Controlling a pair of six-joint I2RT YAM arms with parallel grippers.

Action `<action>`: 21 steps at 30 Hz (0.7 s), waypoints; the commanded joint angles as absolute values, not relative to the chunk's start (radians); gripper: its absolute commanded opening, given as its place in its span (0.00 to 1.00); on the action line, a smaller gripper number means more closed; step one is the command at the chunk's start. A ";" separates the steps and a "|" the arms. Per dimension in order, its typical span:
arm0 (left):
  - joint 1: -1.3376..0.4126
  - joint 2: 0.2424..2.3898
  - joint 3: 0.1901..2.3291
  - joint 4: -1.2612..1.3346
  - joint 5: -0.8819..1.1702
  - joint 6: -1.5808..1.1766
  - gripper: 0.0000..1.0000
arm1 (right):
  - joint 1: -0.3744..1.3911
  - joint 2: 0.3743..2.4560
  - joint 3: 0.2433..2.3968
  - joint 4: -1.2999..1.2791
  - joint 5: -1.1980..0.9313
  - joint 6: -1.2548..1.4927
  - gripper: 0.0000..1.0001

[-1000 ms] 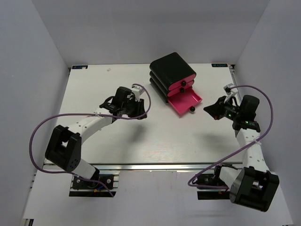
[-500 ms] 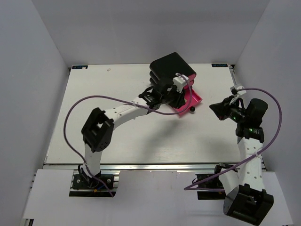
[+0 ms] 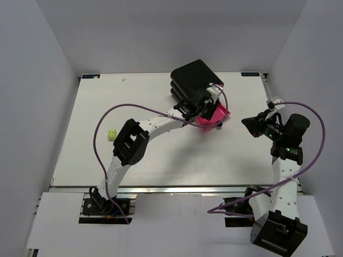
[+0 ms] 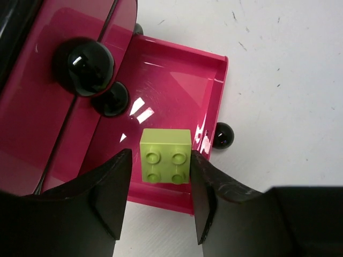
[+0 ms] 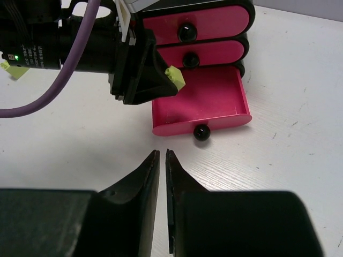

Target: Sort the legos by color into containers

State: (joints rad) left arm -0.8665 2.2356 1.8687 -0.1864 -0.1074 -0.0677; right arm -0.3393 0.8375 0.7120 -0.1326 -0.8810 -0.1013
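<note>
The black cabinet (image 3: pixel 194 76) stands at the table's back middle with three pink drawers; the bottom drawer (image 3: pixel 221 113) is pulled open. My left gripper (image 3: pixel 210 105) is over that open drawer (image 4: pixel 177 80), its jaws opening around a yellow-green lego (image 4: pixel 165 155) studs-up above the drawer's front part. The same lego (image 5: pixel 175 78) shows at the left gripper's tips in the right wrist view. My right gripper (image 3: pixel 247 124) is shut and empty, hovering to the right of the drawer; its tips (image 5: pixel 162 152) point at the drawer's knob (image 5: pixel 201 132).
A second yellow-green lego (image 3: pixel 111 134) lies on the white table at the left, also at the left edge of the right wrist view (image 5: pixel 12 69). The two upper drawers (image 5: pixel 206 24) are closed. Grey walls surround the table.
My left arm has swung from the table's left middle over to the open bottom drawer, carrying the lego. The lego on the left table is now uncovered. My right arm shifted slightly right.
</note>
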 commanded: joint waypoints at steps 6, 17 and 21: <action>-0.881 2.139 1.881 -0.192 -0.115 -0.078 0.58 | -0.362 0.825 0.712 -0.143 -0.982 -0.150 0.22; -0.842 1.628 1.395 -0.179 -0.167 -0.268 0.00 | -0.293 0.900 0.778 -0.687 -1.442 -0.990 0.57; -0.796 1.261 1.149 -0.299 -0.355 -0.343 0.22 | -0.108 0.949 0.793 -0.443 -1.261 -0.787 0.54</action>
State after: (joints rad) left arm -0.8310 1.4811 1.2373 -0.2306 -0.1970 -0.2474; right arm -0.2104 0.9295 0.7391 -0.5259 -1.3022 -0.7677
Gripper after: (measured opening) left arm 0.165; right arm 0.549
